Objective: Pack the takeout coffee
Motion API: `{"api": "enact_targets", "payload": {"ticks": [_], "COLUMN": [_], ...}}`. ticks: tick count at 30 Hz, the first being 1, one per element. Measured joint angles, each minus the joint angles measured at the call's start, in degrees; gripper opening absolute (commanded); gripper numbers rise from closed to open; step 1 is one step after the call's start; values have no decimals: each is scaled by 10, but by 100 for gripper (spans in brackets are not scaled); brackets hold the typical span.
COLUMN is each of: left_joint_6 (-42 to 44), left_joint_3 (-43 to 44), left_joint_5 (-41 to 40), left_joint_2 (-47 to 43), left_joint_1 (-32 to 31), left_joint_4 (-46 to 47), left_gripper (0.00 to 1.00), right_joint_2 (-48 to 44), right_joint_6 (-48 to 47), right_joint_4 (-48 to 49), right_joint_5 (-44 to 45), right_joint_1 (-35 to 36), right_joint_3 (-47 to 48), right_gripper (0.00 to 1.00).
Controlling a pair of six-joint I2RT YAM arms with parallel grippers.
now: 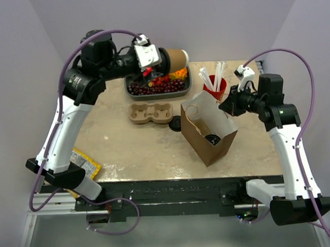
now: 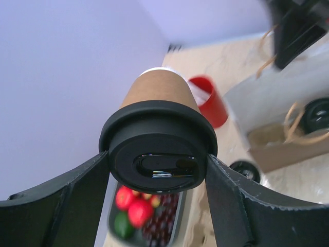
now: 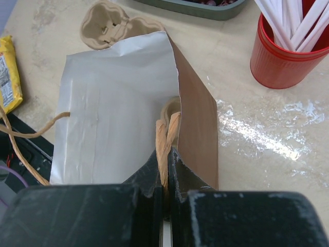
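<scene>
Grips the coffee cup by its black lid in the left gripper, aloft over the fruit tray at the far edge of the counter, long axis level, base pointing right. Pinches the paper bag by its twine handle in the closed right gripper, mouth agape upward. Puts that mouth rightward of and nearer than the cup; likely calls for righting the cup before lowering.
</scene>
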Motion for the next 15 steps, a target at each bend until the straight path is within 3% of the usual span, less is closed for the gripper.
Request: {"api": "enact_targets", "payload": {"ticks": [7,15], "left_joint_6": [-34,-30], "left_joint_3": [-12,-68], "left_joint_5": [23,-19], "left_joint_2": [20,42], "left_joint_1": [-120,-216], "left_joint_4": [60,62], "left_gripper": [65,60], "right_joint_2": [-1,-15], "right_joint_6": [0,8], "right_joint_4": [-4,-16], "right_joint_5": [-12,-12], "right_joint_1": [0,1], "right_joint_3": [0,2], "right_gripper": [0,0]}}
